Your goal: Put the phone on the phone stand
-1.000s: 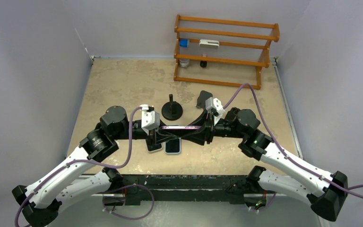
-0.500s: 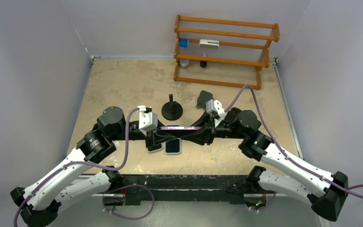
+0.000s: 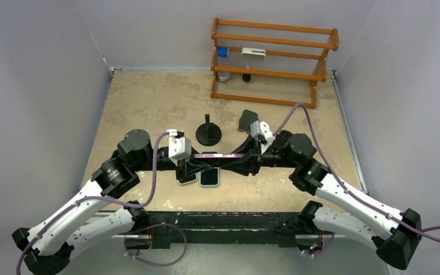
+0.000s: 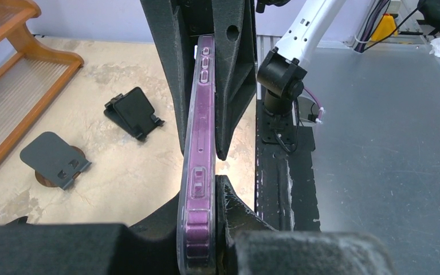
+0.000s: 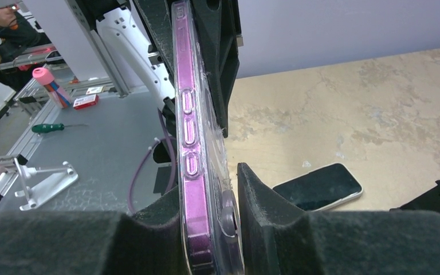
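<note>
Top external view: caught a handover in mid-air. Had the purple-cased phone point(image 3: 217, 154) on edge and level, clear of the tabletop point(image 3: 149, 103) toward 6 o'clock. Saw left tool point(image 3: 195, 158) clamped on one end and right tool point(image 3: 242, 157) still closing on the other. Spotted the phone stand point(image 3: 208, 133) just beyond at 12 o'clock, a second stand point(image 3: 247, 120) at 1 o'clock, and a white-edged phone point(image 3: 209, 177) lying flat underneath. Read as transfer, not placing. Called next for releasing one end, then tilting the phone upright and carrying it to the cradle.
</note>
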### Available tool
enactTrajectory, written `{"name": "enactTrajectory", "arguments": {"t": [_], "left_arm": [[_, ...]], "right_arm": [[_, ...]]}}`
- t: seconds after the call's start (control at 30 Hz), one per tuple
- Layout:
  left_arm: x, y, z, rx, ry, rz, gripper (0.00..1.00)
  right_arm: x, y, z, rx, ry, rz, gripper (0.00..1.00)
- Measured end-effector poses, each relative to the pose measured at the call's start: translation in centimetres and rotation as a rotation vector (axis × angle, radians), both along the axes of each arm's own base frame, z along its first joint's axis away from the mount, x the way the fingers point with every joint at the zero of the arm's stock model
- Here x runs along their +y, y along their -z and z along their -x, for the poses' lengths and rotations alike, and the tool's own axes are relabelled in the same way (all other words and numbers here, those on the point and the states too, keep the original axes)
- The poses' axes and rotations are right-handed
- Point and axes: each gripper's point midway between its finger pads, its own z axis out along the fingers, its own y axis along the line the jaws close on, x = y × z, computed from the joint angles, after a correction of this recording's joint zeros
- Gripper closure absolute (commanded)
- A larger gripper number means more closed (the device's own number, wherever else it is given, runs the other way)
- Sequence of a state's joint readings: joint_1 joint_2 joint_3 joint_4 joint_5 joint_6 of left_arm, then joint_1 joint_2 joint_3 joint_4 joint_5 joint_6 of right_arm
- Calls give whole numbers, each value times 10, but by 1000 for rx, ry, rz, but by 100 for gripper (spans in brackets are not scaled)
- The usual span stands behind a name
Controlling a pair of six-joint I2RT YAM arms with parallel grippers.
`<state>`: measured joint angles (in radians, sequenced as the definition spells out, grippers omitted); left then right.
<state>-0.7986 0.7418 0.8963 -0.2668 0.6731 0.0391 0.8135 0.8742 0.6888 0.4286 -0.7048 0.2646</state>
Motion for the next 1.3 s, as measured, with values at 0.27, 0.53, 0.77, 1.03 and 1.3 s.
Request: {"name": "enactTrajectory", "arguments": {"t": [0.27,0.53,0.77,1.03,1.3], "left_arm": [[1,3,-1,8,-11,-11,100],[1,3,1,53,-17,-9,58],[-1,0,-28,-9,-130,-22,24],[9,40,-102,-29,-355,-194,25],[53,69,-168,-6,-531,-224,29]], "right_arm": [[-3,5,-1,-11,-17,-6,100],[-4,4,3,-72,-46,-24,100],[-20,10,-28,28,116,-33,100],[-44,4,-80,68,341,-73,100],[-61,3,-114,88,521,-96,100]]}}
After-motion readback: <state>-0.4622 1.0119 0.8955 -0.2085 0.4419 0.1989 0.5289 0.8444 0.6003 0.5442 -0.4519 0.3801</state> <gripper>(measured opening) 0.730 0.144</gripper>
